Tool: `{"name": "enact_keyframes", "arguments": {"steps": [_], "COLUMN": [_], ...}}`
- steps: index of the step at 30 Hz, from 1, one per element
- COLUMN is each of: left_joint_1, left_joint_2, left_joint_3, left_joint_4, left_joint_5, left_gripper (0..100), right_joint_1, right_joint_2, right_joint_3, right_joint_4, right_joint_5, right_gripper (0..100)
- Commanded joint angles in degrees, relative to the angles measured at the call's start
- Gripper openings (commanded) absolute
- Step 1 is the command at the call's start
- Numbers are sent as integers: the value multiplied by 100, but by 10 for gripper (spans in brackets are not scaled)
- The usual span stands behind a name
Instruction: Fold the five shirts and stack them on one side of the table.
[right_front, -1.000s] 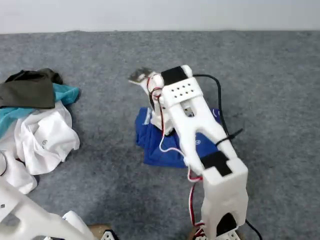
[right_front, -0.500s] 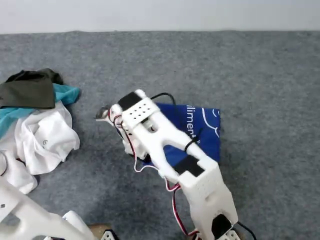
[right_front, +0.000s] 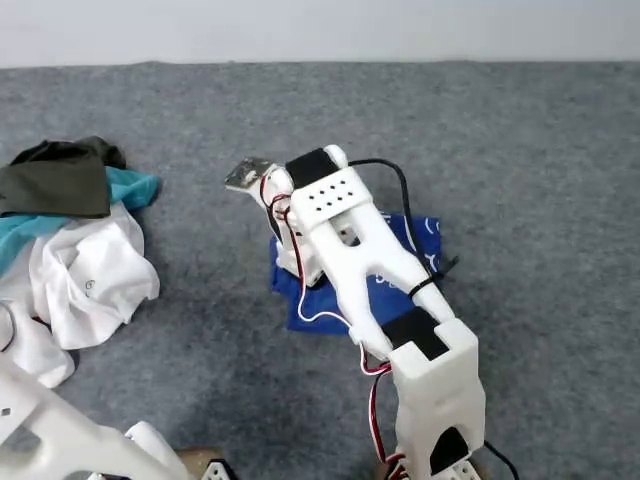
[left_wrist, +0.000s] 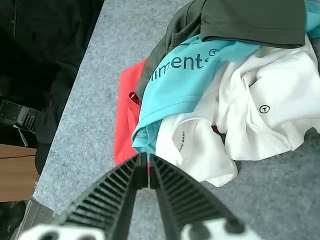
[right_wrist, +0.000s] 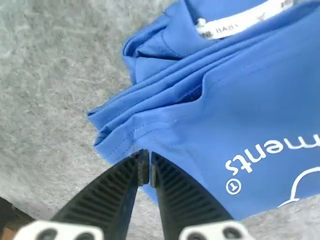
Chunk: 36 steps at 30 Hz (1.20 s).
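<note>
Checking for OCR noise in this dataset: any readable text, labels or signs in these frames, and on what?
Blue shirt: white lettering, cut off by the fold; circled mark beside it.
Its neck label: too small.
Teal shirt: dark lettering, partly hidden.
White shirt: circled sign; tag too small.

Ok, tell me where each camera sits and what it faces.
High view: above the table, looking down on the right arm over the blue shirt, shirt pile aside.
Left wrist view: on that arm, facing the shirt pile past its shut fingers.
Right wrist view: on that arm, facing the blue shirt past its shut fingers.
Shared: blue shirt, high and right wrist.
</note>
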Motion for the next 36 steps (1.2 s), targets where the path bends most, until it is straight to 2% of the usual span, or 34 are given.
{"name": "enact_keyframes", "arguments": {"steps": [1, 6, 13, 17, 25, 31, 36], "left_joint_1": [-44, -44, -62, -387, -448, -440, -431], "left_joint_2": [-9, -9, -18, -193, -1143, -2145, -2945], "left_joint_3": [-31, -31, -40, -31, 673, 1552, 2264], "left_joint_4": [-79, 229, 554, 545, 536, 519, 281], "left_joint_5": [-88, -88, -70, -62, -62, -79, -88], "left_gripper": [19, 19, 19, 19, 19, 19, 19], "right_joint_1": [-4, 31, 31, 31, 13, 22, -180], "right_joint_2": [-488, -919, -1288, -1323, -444, 514, 901], "right_joint_3": [-79, -79, -70, 141, 422, -246, -976], "right_joint_4": [259, 259, 259, 259, 224, 224, 233], "right_joint_5": [-580, -1160, -1248, -1662, -3613, -4053, -4053], "right_gripper": [15, 15, 16, 18, 233, 247, 247]}}
